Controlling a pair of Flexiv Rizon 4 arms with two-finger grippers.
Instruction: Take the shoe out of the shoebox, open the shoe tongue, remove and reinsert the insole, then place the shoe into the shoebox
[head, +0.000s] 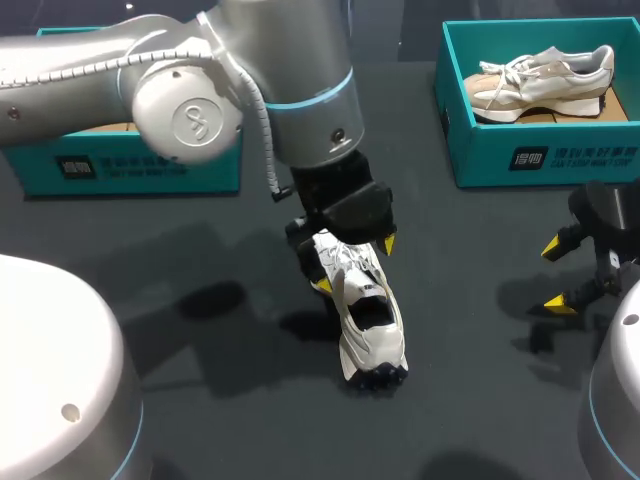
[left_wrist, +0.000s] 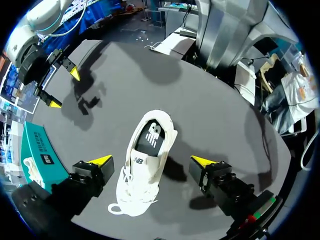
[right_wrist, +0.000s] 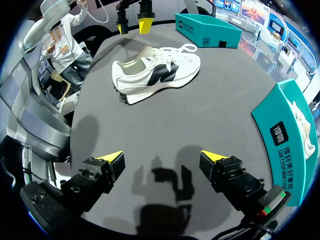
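Note:
A white shoe with a black side patch (head: 368, 322) stands sole-down on the dark table, its heel toward the front edge and its dark insole (left_wrist: 152, 136) showing in the opening. My left gripper (head: 356, 265) hangs over its laced toe end, open. In the left wrist view its yellow fingertips (left_wrist: 100, 161) stand well clear on either side of the shoe (left_wrist: 142, 172). My right gripper (head: 556, 275) is open above bare table at the right. From the right wrist view (right_wrist: 161, 157) the shoe (right_wrist: 155, 75) lies ahead, untouched.
A teal shoebox (head: 545, 155) at the back right holds a beige shoe (head: 540, 82). A second teal shoebox (head: 150, 165) stands at the back left, partly behind my left arm. Bare table lies between the two grippers.

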